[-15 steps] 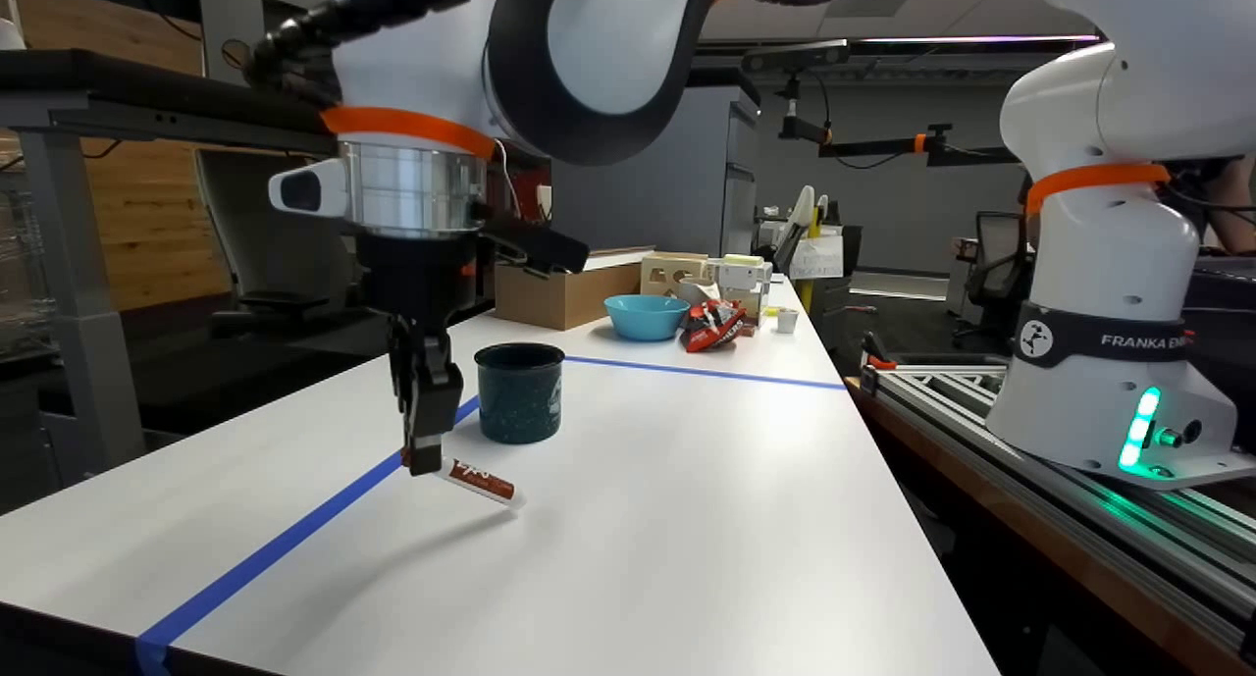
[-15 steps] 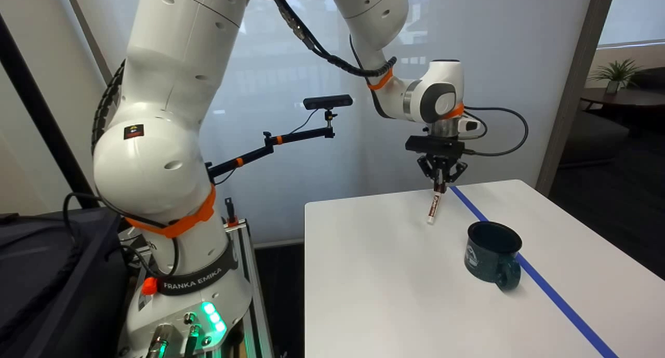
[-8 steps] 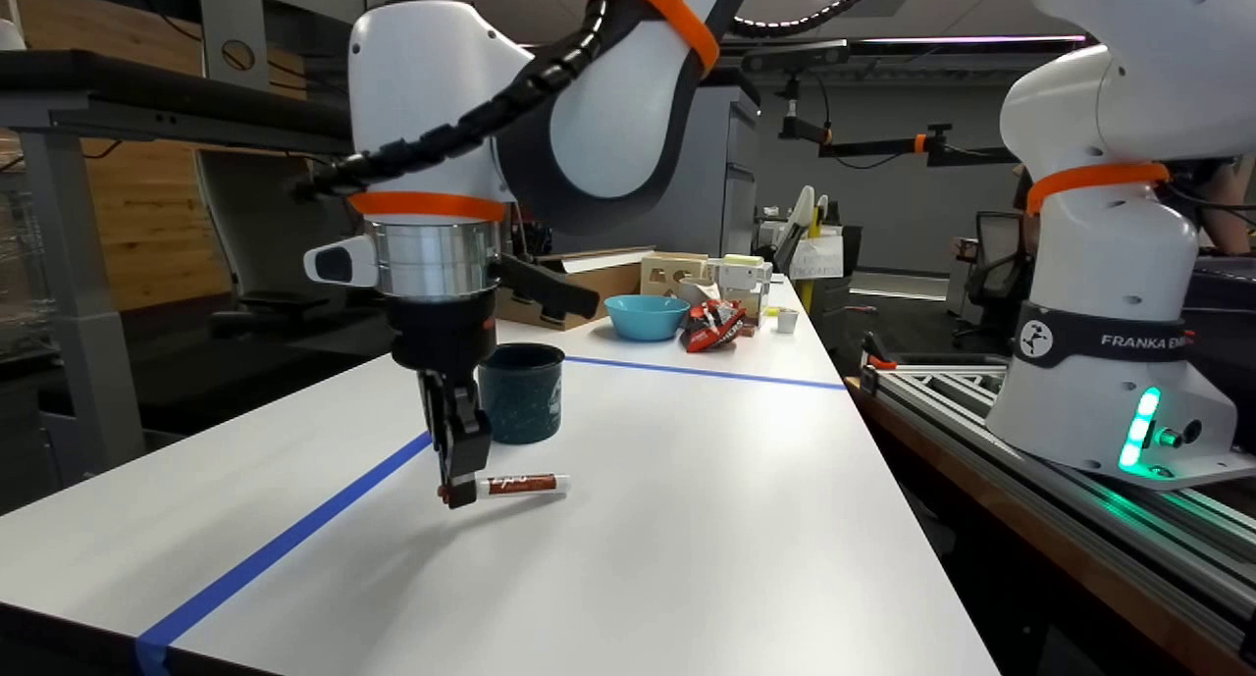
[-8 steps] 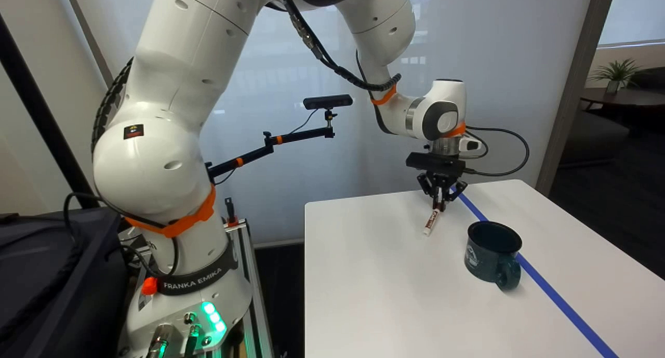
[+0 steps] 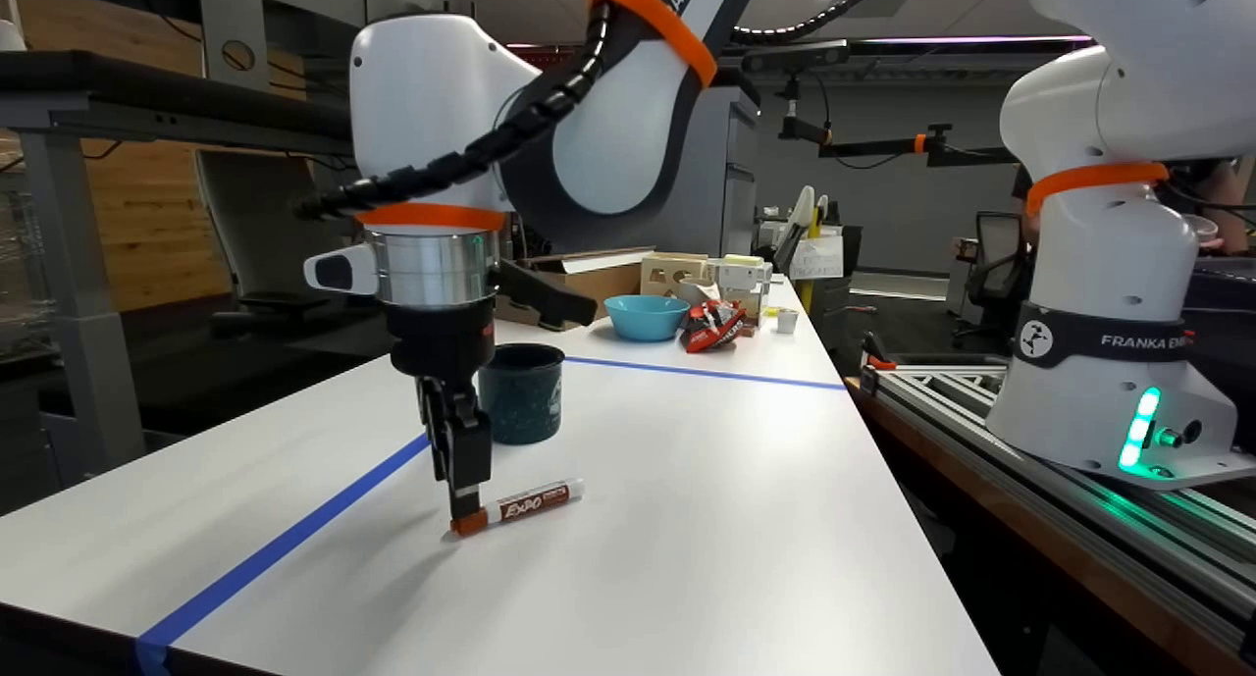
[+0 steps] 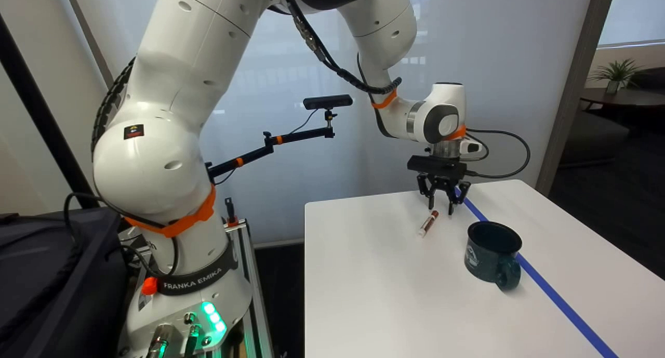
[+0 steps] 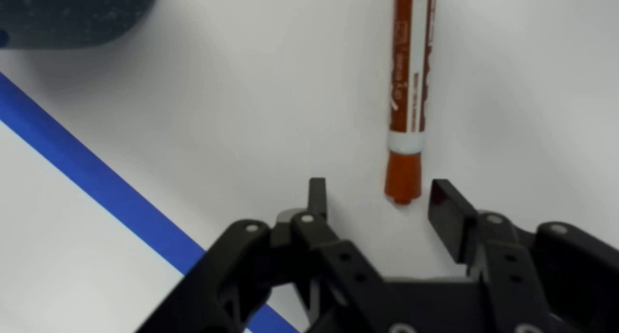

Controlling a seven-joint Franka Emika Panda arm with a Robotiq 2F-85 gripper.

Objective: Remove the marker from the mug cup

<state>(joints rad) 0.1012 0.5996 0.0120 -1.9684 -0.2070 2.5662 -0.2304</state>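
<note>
The red-brown marker with a white band lies on the white table in both exterior views [image 5: 535, 501] [image 6: 428, 223] and in the wrist view [image 7: 405, 81]. The dark teal mug cup stands upright on the table apart from it, in both exterior views [image 5: 523, 396] [image 6: 488, 262]; its lower part shows in the wrist view [image 7: 72, 16]. My gripper [image 7: 378, 188] is open and empty just above the table. Its fingertips stand on either side of the marker's cap end, the right one closer. It also shows in both exterior views [image 5: 464, 507] [image 6: 441, 209].
Blue tape [image 5: 294, 539] runs along the table past the mug. Farther back stand a turquoise bowl [image 5: 646, 317], a red bag [image 5: 713, 325], a cardboard box [image 5: 589, 288] and a small white cup [image 5: 787, 321]. The table's near edge shows in an exterior view [image 5: 88, 637].
My gripper came down to the table with the marker in it, then opened. The marker went from tilted in the jaws to lying on the table. The mug has not moved.
</note>
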